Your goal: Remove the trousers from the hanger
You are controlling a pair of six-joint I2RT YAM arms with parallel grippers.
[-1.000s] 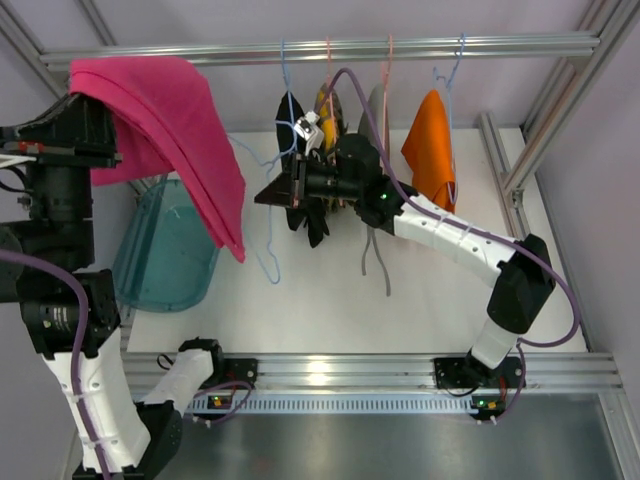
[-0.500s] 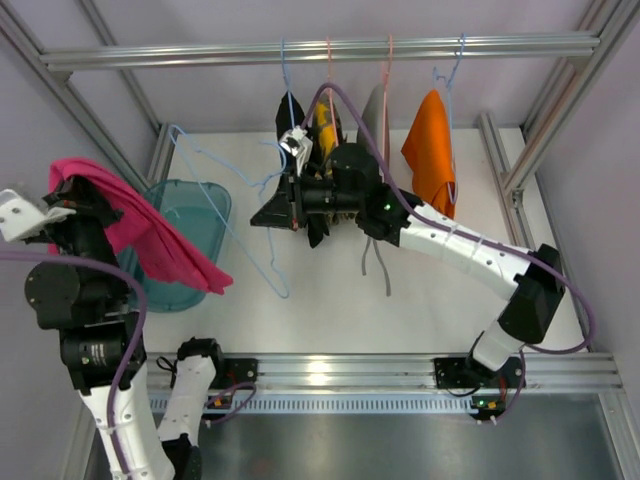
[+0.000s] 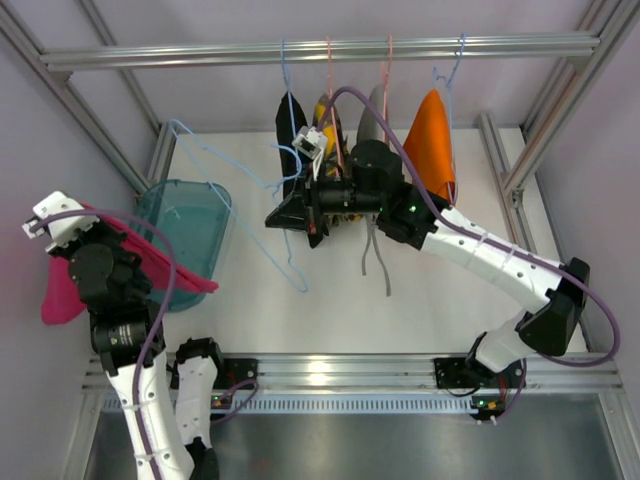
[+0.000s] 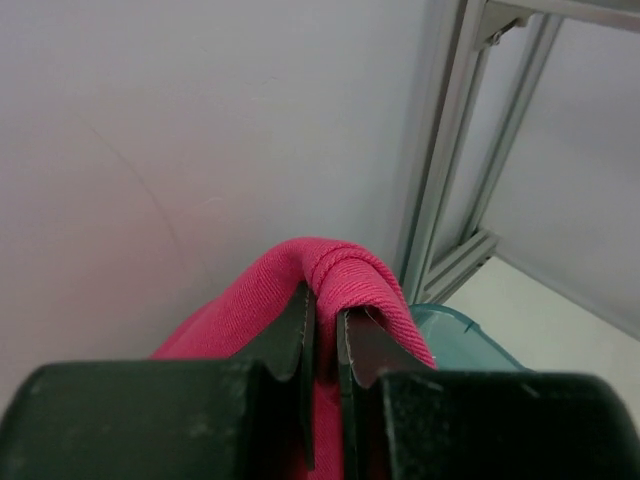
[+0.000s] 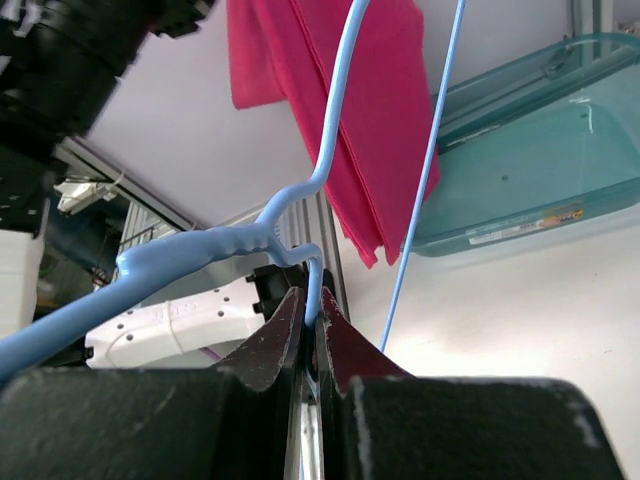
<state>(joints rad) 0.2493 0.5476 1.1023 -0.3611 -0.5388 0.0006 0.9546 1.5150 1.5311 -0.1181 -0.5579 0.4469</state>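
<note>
Left gripper [image 4: 325,300] is pinched shut on the soft magenta-pink cloth trousers [image 4: 350,275], held beside the translucent teal plastic bin [image 3: 185,225]; the right gripper [image 5: 312,310] is clamped on the bare pale-blue plastic hanger [image 5: 200,255]. Depositing is judged the step in hand; release over the bin is called for.

You look down on a white table [image 3: 330,310] boxed in by an aluminium frame [image 3: 545,130]. A silver bar [image 3: 180,52] of that frame crosses high at the far side. Plain, pale walls [image 4: 150,150] close in on both sides, with posts [image 4: 432,150] standing against one. A slotted rail [image 3: 340,372] runs along the near edge, and a dull grey metal sheet [image 3: 400,450] lies below it. The light is soft and even.
</note>
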